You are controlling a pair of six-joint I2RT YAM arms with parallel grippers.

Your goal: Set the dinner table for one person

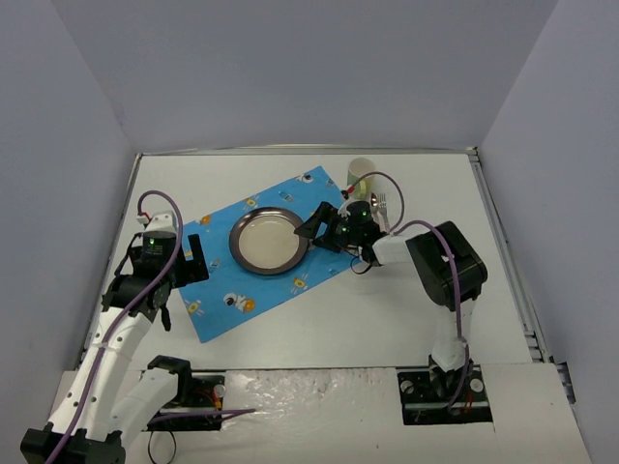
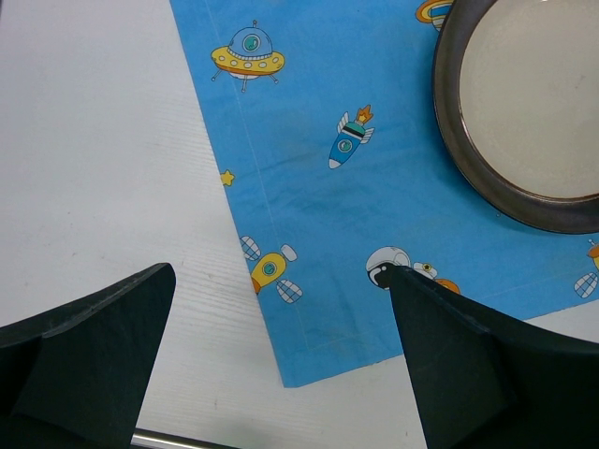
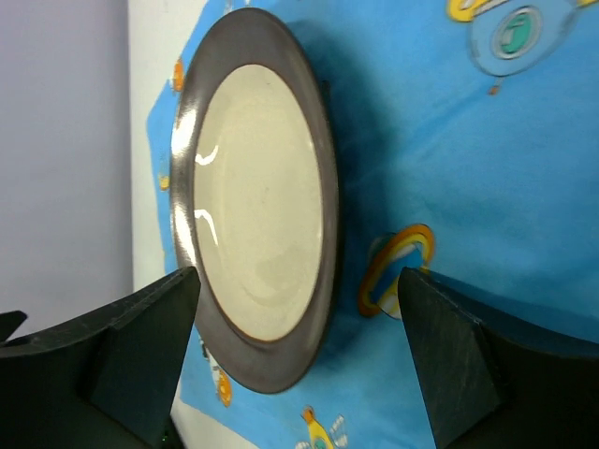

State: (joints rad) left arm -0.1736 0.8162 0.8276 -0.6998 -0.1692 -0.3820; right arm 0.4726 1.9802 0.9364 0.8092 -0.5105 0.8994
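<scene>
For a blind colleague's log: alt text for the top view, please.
A dark-rimmed plate sits on a blue placemat on the white table, the right gripper open at its right edge. The left gripper hangs open by the placemat's left end; cup and cutlery lie beyond.

Plate [image 1: 270, 242] sits mid mat [image 1: 218, 314], blocks way across. Right gripper [image 3: 298, 271] just beside plate's right rim, jaws wide. Cup [image 1: 361, 174] and fork [image 1: 381, 205] close behind it: far side tight. Left gripper [image 2: 281, 271] at mat's left corner, jaws wide. Bare table [image 1: 387, 309] near right: room to pass.
</scene>
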